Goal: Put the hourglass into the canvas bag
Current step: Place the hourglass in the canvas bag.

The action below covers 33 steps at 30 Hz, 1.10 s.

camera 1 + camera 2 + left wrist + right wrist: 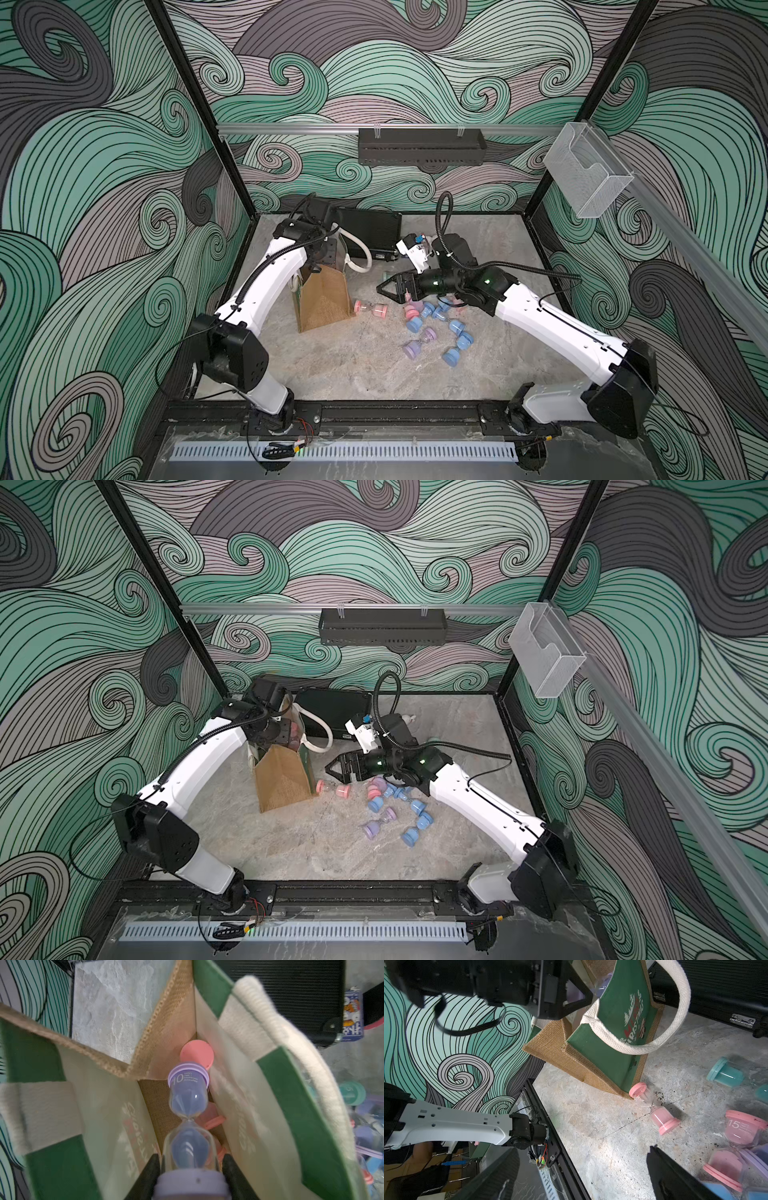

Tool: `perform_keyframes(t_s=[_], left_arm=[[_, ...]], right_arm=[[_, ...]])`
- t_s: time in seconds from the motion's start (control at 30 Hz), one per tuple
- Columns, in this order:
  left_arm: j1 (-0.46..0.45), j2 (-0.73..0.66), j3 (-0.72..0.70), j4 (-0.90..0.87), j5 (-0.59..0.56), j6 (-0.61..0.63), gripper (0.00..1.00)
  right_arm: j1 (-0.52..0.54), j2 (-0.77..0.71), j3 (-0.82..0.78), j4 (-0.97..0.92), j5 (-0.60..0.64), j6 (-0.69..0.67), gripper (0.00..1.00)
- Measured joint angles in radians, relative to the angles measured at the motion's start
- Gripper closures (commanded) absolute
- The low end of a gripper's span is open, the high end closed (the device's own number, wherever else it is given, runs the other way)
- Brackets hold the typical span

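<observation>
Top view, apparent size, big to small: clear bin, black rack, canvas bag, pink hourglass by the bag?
In a top view:
1. clear bin and black rack: look about equal, so not ranked. Both hang higher, likely nearer the camera.
2. canvas bag, partly behind the left arm.
3. pink hourglass, by far the smallest.

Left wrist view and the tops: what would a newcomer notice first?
The left gripper holds a purple hourglass down into the open canvas bag, with a pink hourglass already inside. Beside the bag, a scatter of pink, blue and purple hourglasses lies on the table by the open right gripper.
</observation>
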Motion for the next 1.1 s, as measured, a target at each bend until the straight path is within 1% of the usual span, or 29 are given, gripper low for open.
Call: perform_keyframes(t_s=[0.13,0.3,0.4,0.53,0.6,0.73,0.93,1.1], left_arm=[[0.058,0.078,0.027,0.017,0.070,0.004,1.00],[0.124,0.161,0.067,-0.002,0.149,0.005,1.00],[0.146,0.193,0.081,0.007,0.177,0.005,1.00],[0.150,0.193,0.068,0.014,0.194,0.003,0.99],[0.150,0.192,0.051,0.022,0.194,0.003,0.94],[0.150,0.184,0.039,0.023,0.204,0.003,0.77],[0.151,0.173,0.039,0.019,0.220,0.001,0.59],[0.151,0.153,0.038,0.012,0.234,0.000,0.52]], right_arm=[[0.000,0.000,-0.007,0.009,-0.001,0.001,0.00],[0.000,0.000,-0.019,0.012,-0.003,0.002,0.00],[0.000,0.000,-0.024,0.014,-0.003,0.001,0.00],[-0.005,0.000,-0.038,0.017,-0.003,0.005,0.00],[-0.008,0.001,-0.040,0.016,-0.002,0.005,0.00],[-0.015,0.001,-0.040,0.016,-0.002,0.005,0.00],[-0.032,0.000,-0.040,0.016,-0.001,0.005,0.01],[-0.046,-0.010,-0.042,0.014,0.000,0.004,0.00]])
